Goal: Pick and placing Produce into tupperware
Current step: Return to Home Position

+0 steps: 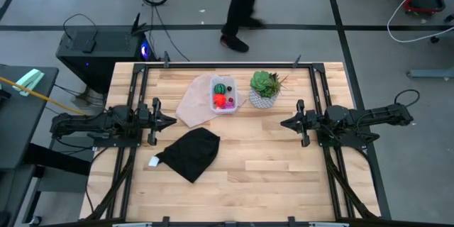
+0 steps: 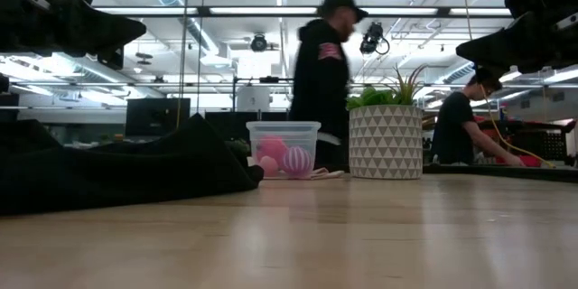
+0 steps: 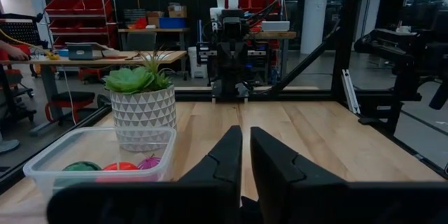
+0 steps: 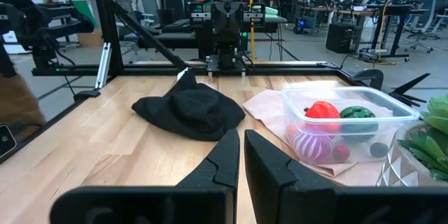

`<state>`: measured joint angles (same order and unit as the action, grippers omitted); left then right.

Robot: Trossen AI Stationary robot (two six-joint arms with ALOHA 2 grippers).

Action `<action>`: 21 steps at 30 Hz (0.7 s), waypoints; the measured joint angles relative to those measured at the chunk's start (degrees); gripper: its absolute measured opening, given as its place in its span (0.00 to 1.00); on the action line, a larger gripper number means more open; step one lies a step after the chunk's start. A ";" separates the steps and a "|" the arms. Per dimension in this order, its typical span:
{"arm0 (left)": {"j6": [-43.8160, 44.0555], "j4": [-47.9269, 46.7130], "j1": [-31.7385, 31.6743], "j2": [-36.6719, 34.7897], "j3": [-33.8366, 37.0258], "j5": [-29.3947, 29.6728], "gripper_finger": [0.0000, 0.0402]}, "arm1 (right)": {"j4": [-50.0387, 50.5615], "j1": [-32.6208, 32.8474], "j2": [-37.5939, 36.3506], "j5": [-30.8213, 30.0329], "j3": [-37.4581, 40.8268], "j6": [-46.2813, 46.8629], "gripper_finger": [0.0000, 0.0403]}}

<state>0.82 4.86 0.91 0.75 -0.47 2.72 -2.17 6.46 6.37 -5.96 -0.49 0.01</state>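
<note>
While left end effector (image 1: 172, 121) and right end effector (image 1: 283, 122) sit closed, tupperware (image 2: 282, 127) between, apart

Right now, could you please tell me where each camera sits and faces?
High view: overhead, looking straight down; both arms, left gripper and right gripper.
Low view: table-top height, level across at tupperware and plant pot; arms at upper corners.
Left wrist: faces the right arm; own shut fingers.
Right wrist: faces the left arm past black cloth; own shut fingers.
Shared: all show the tupperware.
</note>
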 joint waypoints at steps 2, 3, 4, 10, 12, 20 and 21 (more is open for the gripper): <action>0.02 0.00 0.00 0.00 0.00 -0.01 0.10 | 0.00 0.00 0.02 0.00 0.00 0.00 0.07; 0.00 0.00 0.00 0.00 0.00 -0.01 0.10 | -0.02 0.00 0.02 0.00 0.00 0.00 0.07; 0.00 0.00 0.00 0.00 0.00 -0.01 0.10 | -0.02 0.00 0.00 0.00 0.00 0.00 0.07; 0.02 0.00 0.00 0.00 0.00 0.00 0.08 | 0.00 0.00 0.00 0.00 0.00 0.00 0.07; 0.00 0.00 0.00 0.00 0.00 0.00 0.07 | 0.00 0.00 0.02 0.02 0.00 0.00 0.07; -0.01 0.00 0.00 0.00 0.00 0.00 0.09 | -0.02 -0.02 0.02 0.00 0.00 0.00 0.07; -0.01 0.00 0.01 0.00 0.00 0.00 0.10 | -0.02 0.00 0.02 0.00 0.00 0.00 0.07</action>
<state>0.81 4.86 0.91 0.75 -0.47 2.72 -2.20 6.46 6.39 -5.96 -0.49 0.01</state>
